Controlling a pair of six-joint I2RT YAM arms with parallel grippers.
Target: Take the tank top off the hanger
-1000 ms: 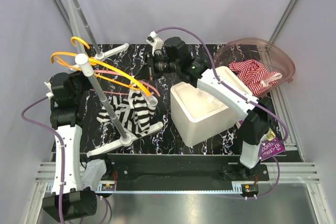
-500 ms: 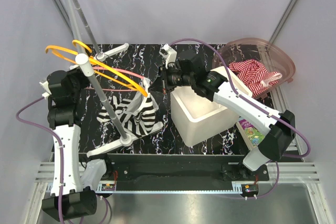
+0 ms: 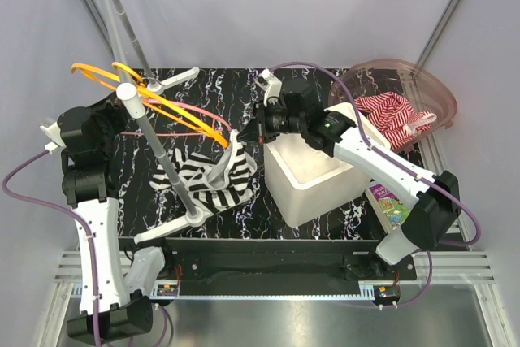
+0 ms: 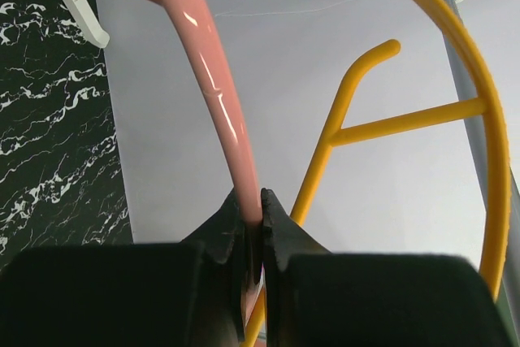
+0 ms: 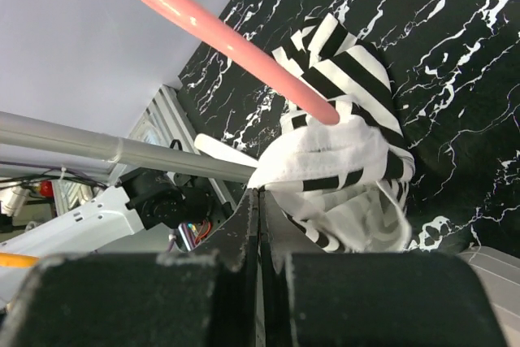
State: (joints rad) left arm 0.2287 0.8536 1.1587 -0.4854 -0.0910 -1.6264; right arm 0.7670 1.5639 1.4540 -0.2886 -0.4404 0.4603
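Observation:
The black-and-white striped tank top (image 3: 213, 175) hangs bunched at the right end of a pink hanger (image 3: 185, 113), its lower part lying on the black marble table (image 3: 219, 87). My left gripper (image 3: 123, 122) is shut on the pink hanger's rod (image 4: 236, 119) at its left side. My right gripper (image 3: 245, 132) is shut on the tank top's white edge (image 5: 325, 148), right beside the hanger's tip (image 5: 323, 111), which still pokes into the cloth.
Yellow hangers (image 3: 134, 87) hang on the grey rack pole (image 3: 158, 148), which crosses in front of the tank top. A white tub (image 3: 313, 176) stands under my right arm. A clear bin (image 3: 431, 91) with a red striped garment (image 3: 394, 113) is at the back right.
My right gripper came forward from the back and closed on the tank top's edge beside the hanger's right tip. My left arm shifted left with the hanger.

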